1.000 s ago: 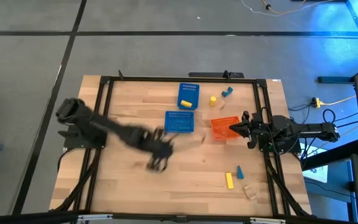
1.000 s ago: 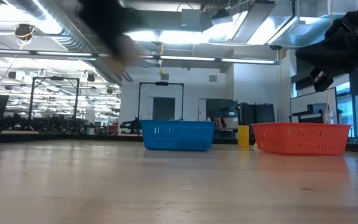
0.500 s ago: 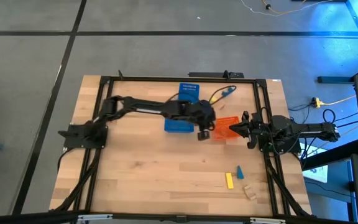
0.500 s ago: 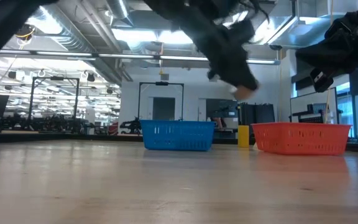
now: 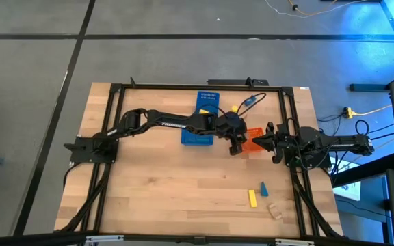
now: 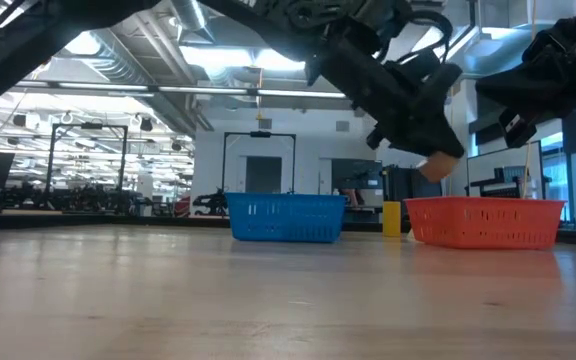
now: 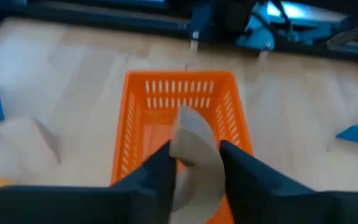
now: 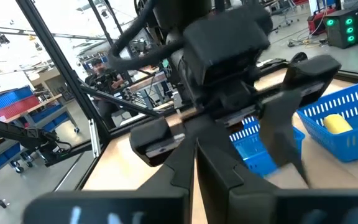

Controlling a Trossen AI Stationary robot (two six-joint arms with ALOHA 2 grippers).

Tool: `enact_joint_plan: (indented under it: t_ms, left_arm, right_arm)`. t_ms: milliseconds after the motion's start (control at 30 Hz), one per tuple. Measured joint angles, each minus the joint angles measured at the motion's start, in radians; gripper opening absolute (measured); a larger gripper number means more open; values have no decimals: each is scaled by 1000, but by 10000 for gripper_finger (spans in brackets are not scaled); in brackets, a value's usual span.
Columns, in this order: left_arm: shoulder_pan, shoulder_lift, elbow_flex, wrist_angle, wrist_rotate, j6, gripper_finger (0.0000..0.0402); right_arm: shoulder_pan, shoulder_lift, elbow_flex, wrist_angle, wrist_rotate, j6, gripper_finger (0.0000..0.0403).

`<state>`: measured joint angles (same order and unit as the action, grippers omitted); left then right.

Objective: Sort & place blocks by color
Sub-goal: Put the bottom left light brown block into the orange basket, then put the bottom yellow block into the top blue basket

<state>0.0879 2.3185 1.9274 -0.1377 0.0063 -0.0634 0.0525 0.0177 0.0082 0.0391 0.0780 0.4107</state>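
Observation:
My left gripper [image 5: 238, 145] reaches across the table and hangs over the orange basket's [image 5: 253, 134] left part, opening around a natural-wood block [image 7: 192, 138] with a rounded end. In the low view the block [image 6: 436, 166] is above the basket's rim [image 6: 483, 205]. My right gripper [image 5: 256, 142] waits, shut, at the basket's right side. A yellow block [image 8: 337, 122] lies in the far blue basket [image 5: 208, 101]. A yellow cylinder [image 5: 234, 108] and blue blocks [image 5: 250, 100] stand near the far edge. A yellow bar [image 5: 252, 197], a blue cone [image 5: 263, 188] and wood blocks [image 5: 273, 210] lie near the front right. My left gripper is letting go of the wood block between its two fingers [image 7: 160, 163], which are opening at its flat sides [image 7: 182, 149]. It comes from above, slanting toward the table's right. The block is lifted clear over the orange basket, and its rounded end [image 7: 194, 121] sticks out past the fingertips.
A second blue basket [image 5: 197, 134] sits just left of the orange one, under my left arm [image 5: 169, 123]. A black frame [image 5: 183, 87] runs around the table. Open wood surface [image 5: 169, 191] spreads over the near left half.
My left arm has swung fast from the table's middle toward the right and far side, and now stops over the orange basket. The wood block has travelled in its fingers, clear of the table. My right arm has kept still.

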Motion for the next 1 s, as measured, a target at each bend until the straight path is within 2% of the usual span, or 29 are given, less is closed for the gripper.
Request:
enact_joint_plan:
  t_ms: [133,267,367,600,633,733,800,1000]
  left_arm:
    - [0,0,0,55,0,21,192]
    - [0,-3,1,48,1,13,235]
    - [4,-42,-1,-68,10,14,244]
    - [20,-205,0,-354,76,-13,239]
    - [15,-219,0,-350,83,-26,239]
    - [-15,-297,-43,-313,85,-92,239]
    - [-43,-350,-105,-188,55,-145,239]
    - [-145,-569,-461,137,-150,-290,238]
  right_arm:
    - [0,0,0,0,0,0,20]
    - [0,0,0,0,0,0,20]
    - [0,0,0,1,0,0,20]
    - [0,0,0,1,0,0,20]
    - [0,-1,0,0,0,0,20]
    - [0,1,0,1,0,0,20]
    - [0,0,0,0,0,0,20]
    - [0,0,0,46,32,48,20]
